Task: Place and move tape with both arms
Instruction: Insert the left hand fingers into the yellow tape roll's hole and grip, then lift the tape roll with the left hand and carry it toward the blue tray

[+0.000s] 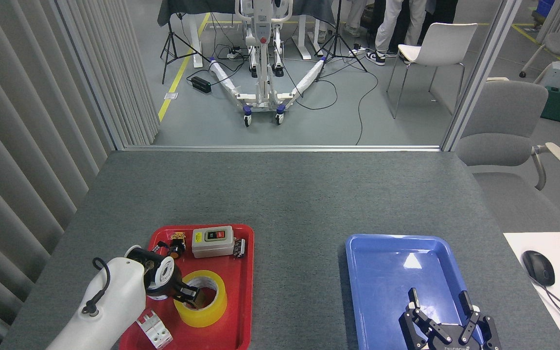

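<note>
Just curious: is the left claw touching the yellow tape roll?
Cannot tell. In the head view the left claw overlaps the tape at its rim, hiding any contact or gap.
</note>
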Tool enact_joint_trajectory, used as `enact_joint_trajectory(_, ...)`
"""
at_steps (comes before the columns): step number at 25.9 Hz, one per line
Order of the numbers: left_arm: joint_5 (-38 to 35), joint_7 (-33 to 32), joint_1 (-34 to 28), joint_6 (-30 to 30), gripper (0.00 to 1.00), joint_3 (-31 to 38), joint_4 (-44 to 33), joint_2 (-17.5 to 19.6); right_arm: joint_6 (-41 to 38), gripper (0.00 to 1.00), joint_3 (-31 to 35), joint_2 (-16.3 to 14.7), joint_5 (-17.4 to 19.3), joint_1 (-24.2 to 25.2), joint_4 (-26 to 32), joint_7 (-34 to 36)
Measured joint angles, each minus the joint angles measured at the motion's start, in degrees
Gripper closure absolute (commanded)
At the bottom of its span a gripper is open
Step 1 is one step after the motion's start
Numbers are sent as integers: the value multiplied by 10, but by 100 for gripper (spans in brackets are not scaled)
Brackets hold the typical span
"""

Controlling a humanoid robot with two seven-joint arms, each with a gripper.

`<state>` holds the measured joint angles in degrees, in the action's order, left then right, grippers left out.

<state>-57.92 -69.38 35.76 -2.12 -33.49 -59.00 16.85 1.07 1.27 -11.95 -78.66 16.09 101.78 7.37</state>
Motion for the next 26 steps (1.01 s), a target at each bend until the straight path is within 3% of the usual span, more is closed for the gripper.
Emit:
enact_joint_trajectory(3,5,0,5,-27,100,2,10,-2,1,0,0,0,0,0,0,0)
enact_joint_trajectory(9,29,1,11,-100,100,11,10,-13,1,0,0,1,-1,-1,-2,0)
enact_joint_trajectory(14,45,8,12,-123,100,32,-26,-14,1,0,0,1,-2,-1,-3,0)
enact_joint_trajectory(17,104,15,11,-171,100,56,-72,-11,1,0,0,1,-2,-1,-3,0)
enact_joint_trajectory(23,285,67,-3,-373,100,90,-129,-12,0,0,0,1,-2,-1,-3,-1)
enact_joint_trajectory(26,340,92,-38,-412,100,92,-132,-28,-3,0,0,1,-1,-1,-3,-2)
